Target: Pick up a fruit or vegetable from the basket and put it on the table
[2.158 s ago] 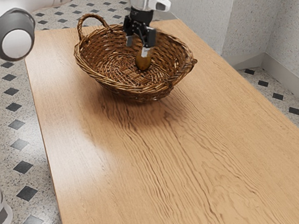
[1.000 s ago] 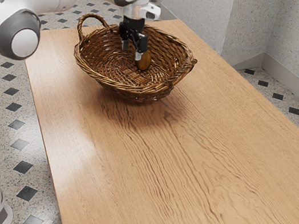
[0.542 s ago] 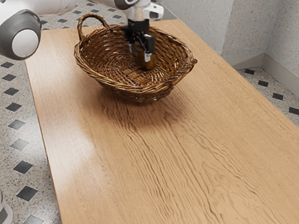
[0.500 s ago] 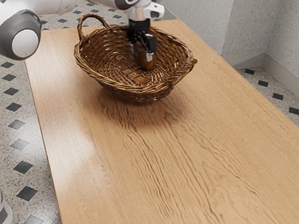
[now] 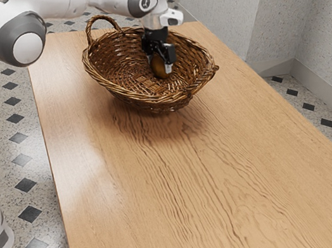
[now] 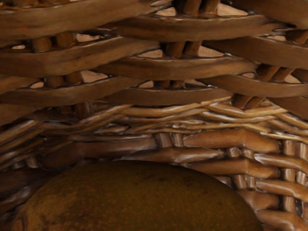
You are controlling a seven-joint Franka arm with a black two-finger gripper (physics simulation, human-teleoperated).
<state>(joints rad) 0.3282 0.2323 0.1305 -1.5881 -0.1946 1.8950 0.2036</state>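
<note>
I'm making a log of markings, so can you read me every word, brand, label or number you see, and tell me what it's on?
No text can be read.
Dark cap on the arm: one light mark, too small to make out.
Basket: no writing seen.
Brownish fruit: no label seen on its visible part.
</note>
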